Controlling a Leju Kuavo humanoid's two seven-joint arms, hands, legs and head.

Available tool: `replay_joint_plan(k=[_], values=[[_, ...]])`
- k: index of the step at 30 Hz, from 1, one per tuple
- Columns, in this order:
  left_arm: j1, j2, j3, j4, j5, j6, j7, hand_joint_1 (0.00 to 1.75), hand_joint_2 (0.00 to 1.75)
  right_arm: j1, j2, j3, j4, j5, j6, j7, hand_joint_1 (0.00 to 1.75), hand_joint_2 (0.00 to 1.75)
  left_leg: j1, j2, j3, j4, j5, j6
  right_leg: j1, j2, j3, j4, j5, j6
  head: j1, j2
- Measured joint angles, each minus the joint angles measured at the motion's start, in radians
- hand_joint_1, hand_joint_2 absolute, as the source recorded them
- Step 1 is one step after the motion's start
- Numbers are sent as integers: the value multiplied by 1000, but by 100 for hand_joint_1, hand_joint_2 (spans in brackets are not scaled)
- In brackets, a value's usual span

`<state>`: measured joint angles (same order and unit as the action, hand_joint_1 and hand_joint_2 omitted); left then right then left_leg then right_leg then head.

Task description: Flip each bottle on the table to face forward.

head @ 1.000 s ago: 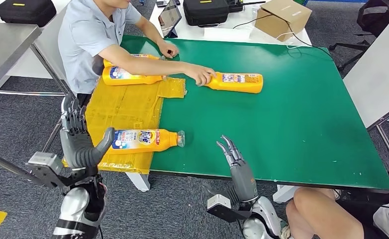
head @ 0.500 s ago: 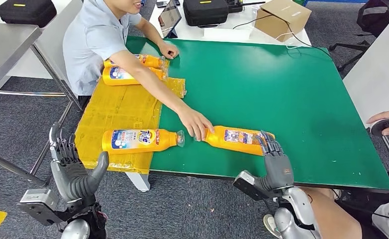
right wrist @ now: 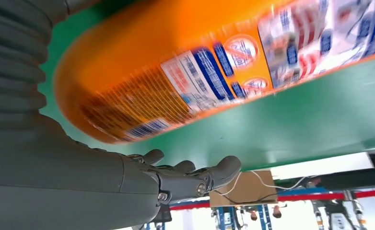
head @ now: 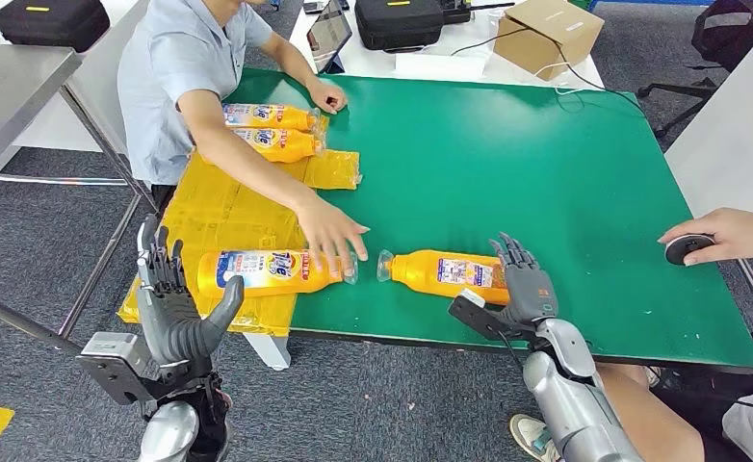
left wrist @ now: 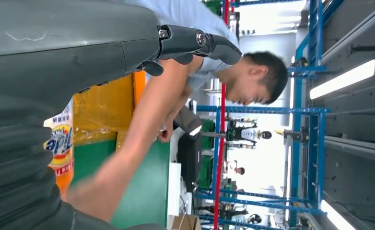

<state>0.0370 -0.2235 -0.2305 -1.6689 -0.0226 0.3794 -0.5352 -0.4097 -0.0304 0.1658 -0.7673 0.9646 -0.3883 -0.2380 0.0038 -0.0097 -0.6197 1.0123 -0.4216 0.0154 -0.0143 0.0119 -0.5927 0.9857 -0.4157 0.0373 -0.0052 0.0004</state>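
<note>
reaching with your right hand [head: 522,284], fingers spread and empty at the base of the yellow detergent bottle [head: 445,272] lying back-label-up near the green table's [head: 565,192] front edge, you next need to grip and roll it, while your left hand [head: 175,308] waits open off the table.

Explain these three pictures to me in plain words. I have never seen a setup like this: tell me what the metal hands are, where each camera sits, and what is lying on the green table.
The silver arms belong to a humanoid robot. One picture looks down from its head; the other two come from cameras at its wrists.

On the green table lie orange bottles. The right hand reaches the base of the nearest bottle, fingers spread, with no visible grip. The left hand hovers open off the table's edge, beside a second bottle on yellow sheeting.

A seated person's hand rests over that bottle's neck. Two more bottles lie beside the person.
</note>
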Motion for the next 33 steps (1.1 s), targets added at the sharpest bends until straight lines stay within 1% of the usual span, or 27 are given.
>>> replay_joint_plan(k=[4, 8, 11, 12, 16, 20, 22, 24, 28, 31, 33], values=[[-25, 0, -12, 32, 6, 3, 9, 0, 175, -84, 7, 7, 115, 42, -14, 47, 0, 175, 0, 0, 0, 0, 0, 0, 0, 0, 0, 0, 0, 0, 0, 0], [-37, 1, -18, 49, 10, 9, 18, 0, 175, -145, 11, 15, 206, 70, 36, 105, 0, 175, 0, 0, 0, 0, 0, 0, 0, 0, 0, 0, 0, 0, 0, 0], [-42, 2, -19, 54, 5, 13, 24, 0, 175, -188, 12, 26, 257, 90, 115, 150, 116, 175, 0, 1, 0, 0, 0, 0, 0, 0, 0, 0, 0, 0, 0, 0], [-42, 3, -19, 54, 2, 15, 26, 0, 175, -203, 12, 31, 271, 96, 147, 163, 157, 175, 0, 1, 1, 0, 0, 0, 0, 0, 0, 0, 0, 0, 0, 0], [-44, 7, -18, 54, -7, 14, 35, 0, 175, -255, 12, 51, 316, 112, 252, 192, 172, 175, 0, 1, 4, 0, 0, 0, 0, 0, 3, 0, 0, 0, 0, 0], [-46, 11, -17, 55, -11, 8, 41, 0, 175, -287, 12, 66, 342, 109, 311, 196, 175, 175, 0, 1, 6, 0, 0, 0, 0, 0, 6, 0, 0, 0, 0, 0], [-48, 12, -18, 58, -14, 3, 42, 0, 175, -292, 13, 69, 348, 91, 320, 177, 175, 175, 0, 0, 7, 0, 0, 0, 0, 0, 7, 0, 0, 0, 0, 0], [-50, 13, -18, 61, -17, -2, 42, 0, 175, -291, 14, 65, 349, 45, 319, 124, 175, 175, 0, 0, 8, 0, 0, 0, 0, 0, 7, 0, 0, 0, 0, 0], [-62, 13, -20, 71, -3, -18, 41, 0, 175, -274, 22, 27, 348, -107, 333, -36, 175, 175, 0, 1, 8, 0, 0, 0, 0, 0, 7, 0, 0, 0, 0, 0], [-70, 13, -21, 84, 45, -40, 51, 0, 175, -247, 39, -15, 332, -223, 326, -140, 175, 175, 0, 1, 7, 0, 0, 0, 1, 0, 6, 0, 0, 0, 0, 0], [-71, 13, -20, 91, 86, -61, 70, 0, 175, -221, 57, -38, 299, -291, 308, -188, 175, 175, 0, 0, 6, 0, 0, 0, 1, 0, 5, 0, 0, 0, 0, 0]])
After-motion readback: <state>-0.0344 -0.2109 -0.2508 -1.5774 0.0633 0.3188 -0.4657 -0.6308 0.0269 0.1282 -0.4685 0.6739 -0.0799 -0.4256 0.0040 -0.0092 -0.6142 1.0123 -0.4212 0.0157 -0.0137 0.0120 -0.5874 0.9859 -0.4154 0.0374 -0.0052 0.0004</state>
